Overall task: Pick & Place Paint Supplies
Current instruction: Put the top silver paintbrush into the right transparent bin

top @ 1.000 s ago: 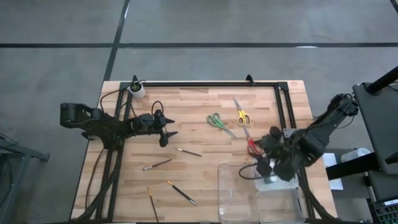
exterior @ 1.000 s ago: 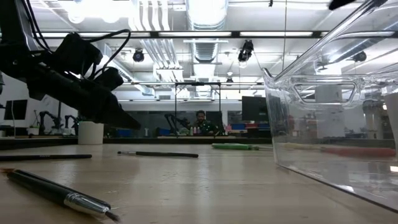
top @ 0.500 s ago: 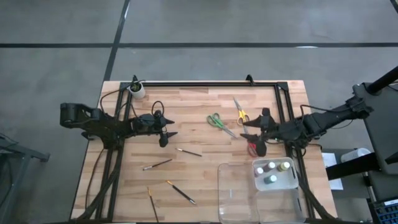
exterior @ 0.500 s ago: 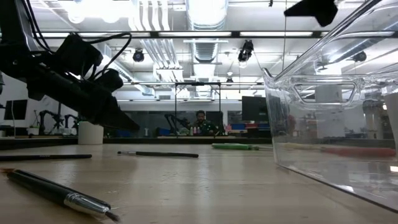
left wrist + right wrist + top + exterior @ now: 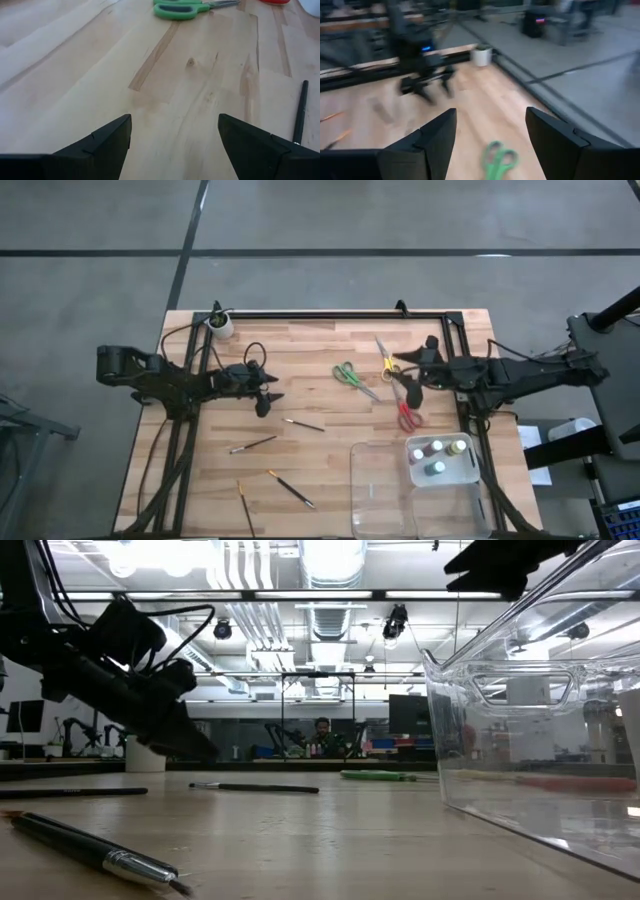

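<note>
My left gripper [image 5: 271, 392] hovers open over bare wood at the table's left, pointing toward the green scissors [image 5: 352, 376] [image 5: 185, 7]. My right gripper [image 5: 405, 378] is open and raised, pointing toward the table's left, between the yellow scissors [image 5: 388, 363] and the red scissors [image 5: 408, 416]; it touches neither. All three scissors lie flat. Several thin brushes [image 5: 303, 424] [image 5: 252, 444] [image 5: 291, 489] lie on the wood. Several small paint bottles [image 5: 437, 456] stand in a compartment of the clear tray [image 5: 380, 500].
A small white cup [image 5: 220, 325] stands at the far left corner. A black frame rail [image 5: 330, 314] runs along the far edge and down the right side. The clear tray [image 5: 540, 740] fills the near right; bare wood lies between the brushes and the scissors.
My right gripper has left the tray's bottle compartment, gone toward the far edge, and swung round to point at the table's left above the scissors. The bottles stay standing in the tray. My left gripper has rolled a little in place.
</note>
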Controlling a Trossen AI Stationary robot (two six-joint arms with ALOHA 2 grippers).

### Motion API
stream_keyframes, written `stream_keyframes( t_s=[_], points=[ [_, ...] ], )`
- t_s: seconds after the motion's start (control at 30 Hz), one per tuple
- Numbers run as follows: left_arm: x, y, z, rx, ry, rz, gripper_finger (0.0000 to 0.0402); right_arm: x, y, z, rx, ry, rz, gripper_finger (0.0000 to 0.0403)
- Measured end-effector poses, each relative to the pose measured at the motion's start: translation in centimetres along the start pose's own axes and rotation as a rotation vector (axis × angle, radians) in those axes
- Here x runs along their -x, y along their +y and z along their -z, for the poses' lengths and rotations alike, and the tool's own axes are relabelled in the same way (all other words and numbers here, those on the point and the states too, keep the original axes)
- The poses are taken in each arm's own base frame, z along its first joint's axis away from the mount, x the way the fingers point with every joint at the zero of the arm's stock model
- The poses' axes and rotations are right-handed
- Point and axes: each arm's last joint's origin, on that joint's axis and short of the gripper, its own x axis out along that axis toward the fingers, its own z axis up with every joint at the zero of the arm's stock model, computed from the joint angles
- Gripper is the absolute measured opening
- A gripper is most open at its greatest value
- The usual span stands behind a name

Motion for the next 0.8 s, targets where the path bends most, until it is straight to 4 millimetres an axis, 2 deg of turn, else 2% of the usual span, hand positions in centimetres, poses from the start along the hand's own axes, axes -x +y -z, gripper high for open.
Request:
stream_keyframes(
  t_s=[0.1,0.2,0.4,0.8],
  points=[
    [0.00,0.04,0.21,0.033,0.021,-0.004,0.0304,-0.16,-0.58,-0.20,0.022,-0.016,0.095,0.0234],
    [0.02,0.09,0.49,0.074,0.049,-0.011,0.0304,-0.28,-0.83,-0.22,0.062,-0.013,0.113,0.0234],
    [0.04,0.16,0.85,0.146,0.085,-0.023,0.0304,-0.34,-0.83,-0.20,0.040,-0.010,0.104,0.0234],
    [0.04,0.16,0.85,0.152,0.086,-0.024,0.0304,-0.56,-0.73,-0.07,0.045,0.000,0.104,0.0234]
  ],
)
